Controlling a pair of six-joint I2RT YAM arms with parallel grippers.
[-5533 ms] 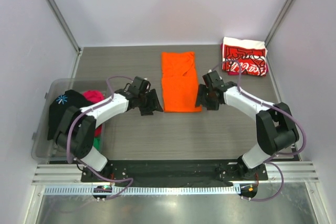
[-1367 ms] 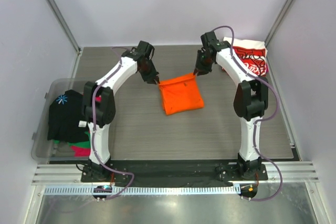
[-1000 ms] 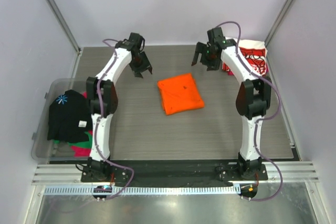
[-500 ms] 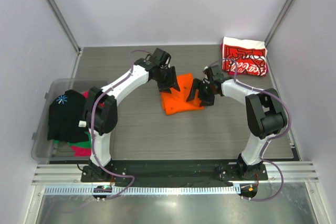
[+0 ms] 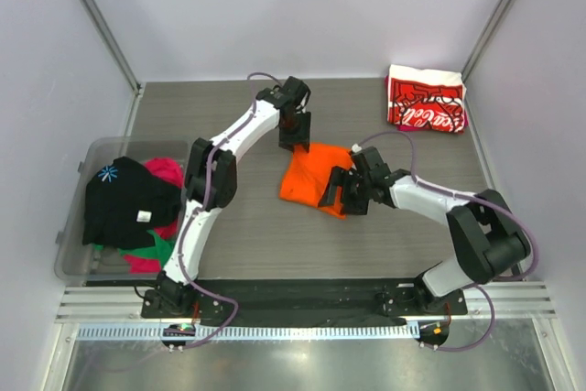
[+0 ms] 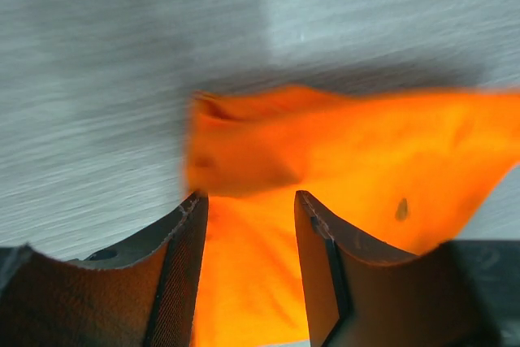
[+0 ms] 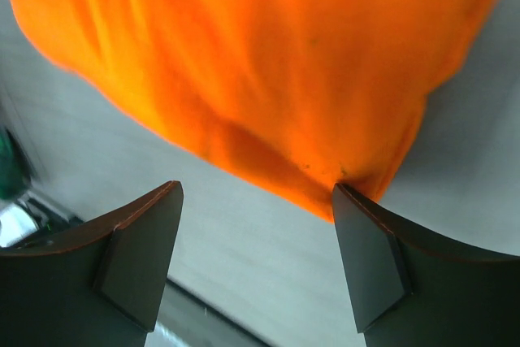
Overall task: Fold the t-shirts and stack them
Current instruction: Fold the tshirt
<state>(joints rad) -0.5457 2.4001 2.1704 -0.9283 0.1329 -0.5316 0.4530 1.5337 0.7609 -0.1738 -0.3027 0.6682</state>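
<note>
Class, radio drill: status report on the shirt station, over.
Left gripper open at far corner of orange t-shirt. Right gripper open at its near edge. Shirt folded, rumpled, not stacked. Red-and-white t-shirt apart, far right.

Bare table point(image 5: 275, 244) lies open across the lower middle of the top view and in the upper left corner of its surface. Mid-frame is crowded — the orange t-shirt point(image 5: 307, 176), with the left gripper point(image 5: 296, 141) at its upper edge and the right gripper point(image 5: 339, 192) at its lower right. A red-and-white t-shirt point(image 5: 426, 103) takes the upper right corner; a clear bin point(image 5: 92, 148) of clothes blocks the left edge.
</note>
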